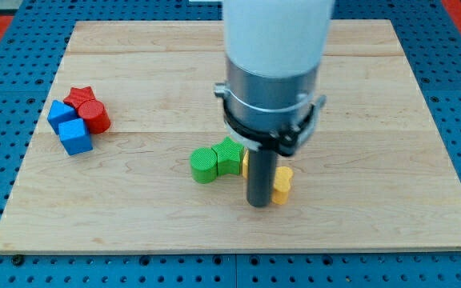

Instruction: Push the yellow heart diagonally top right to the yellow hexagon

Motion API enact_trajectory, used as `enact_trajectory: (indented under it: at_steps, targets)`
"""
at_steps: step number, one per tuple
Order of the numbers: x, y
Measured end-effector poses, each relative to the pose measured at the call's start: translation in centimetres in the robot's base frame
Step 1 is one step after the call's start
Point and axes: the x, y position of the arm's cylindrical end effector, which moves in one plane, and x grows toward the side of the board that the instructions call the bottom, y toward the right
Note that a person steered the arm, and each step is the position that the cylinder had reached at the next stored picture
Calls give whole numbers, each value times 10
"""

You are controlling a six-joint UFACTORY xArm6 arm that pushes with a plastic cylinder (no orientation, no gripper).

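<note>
Currently the tabletop (390, 120) carries two clusters. No pincer is fitted: my tip (259, 205) rests low centre, touching a yellow block (282, 185) on its right; a yellow sliver (246, 165) shows behind the rod. Shapes, heading and long axis are mostly hidden. Green blocks (216, 161) lie just left; red and blue blocks (78, 121) far left.

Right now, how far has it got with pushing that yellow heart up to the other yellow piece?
Done: my tip has reached the yellow blocks and stands in front of them. In hand: one yellow block shows at the rod's right, a yellow sliver at its left by the green blocks; the rod hides their shapes, so I cannot tell heart from hexagon. Left: whether the heart sits at the hexagon's top right cannot be judged.
</note>
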Motion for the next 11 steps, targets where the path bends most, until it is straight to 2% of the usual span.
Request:
enact_trajectory:
  at_steps: [1,2,4,7,11]
  targets:
    - [44,28]
    - [28,58]
    - [-7,18]
    - [-102,29]
    - [-116,55]
